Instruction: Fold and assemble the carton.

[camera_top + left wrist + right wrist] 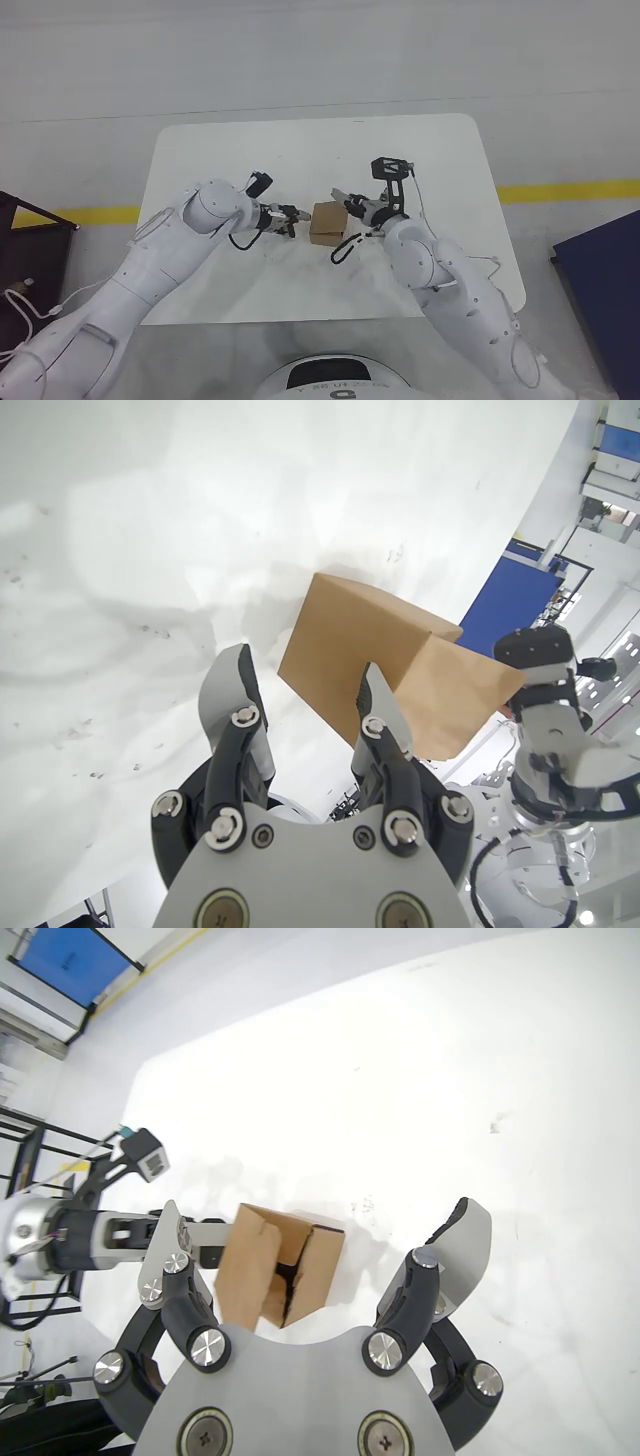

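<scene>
**Top view**
- Carton (327,222): brown, lying near the middle of the white table (220,160).
- Left gripper (291,214): hovering just beside one end of the carton.
- Right gripper (352,207): hovering just beside the opposite end, so the carton is sitting between the two. The fingers are too small here to judge.
- Yellow floor line (570,190): running across the floor beyond the table.

**Left wrist view**
- Left gripper (307,682): released, with its fingers (247,680) standing apart and clamping nothing.
- Carton (350,640): lying on the table (150,525) right ahead of the tips, turning a closed face toward this gripper. One tip is overlapping that face in the picture, and contact cannot be told.
- Right gripper (532,670): showing at the carton's far corner.
- Blue panel (505,595): standing in the room behind.

**Right wrist view**
- Right gripper (317,1220): released, with its fingers (467,1223) spreading wide.
- Carton (282,1268): sitting on the table (450,1078) between those fingers, nearer one of them and not gripped. Its open end is facing this gripper, with the flaps partly folded in and leaving a dark gap between them.
- Left gripper (202,1240): showing just beyond the carton's far end.
</scene>
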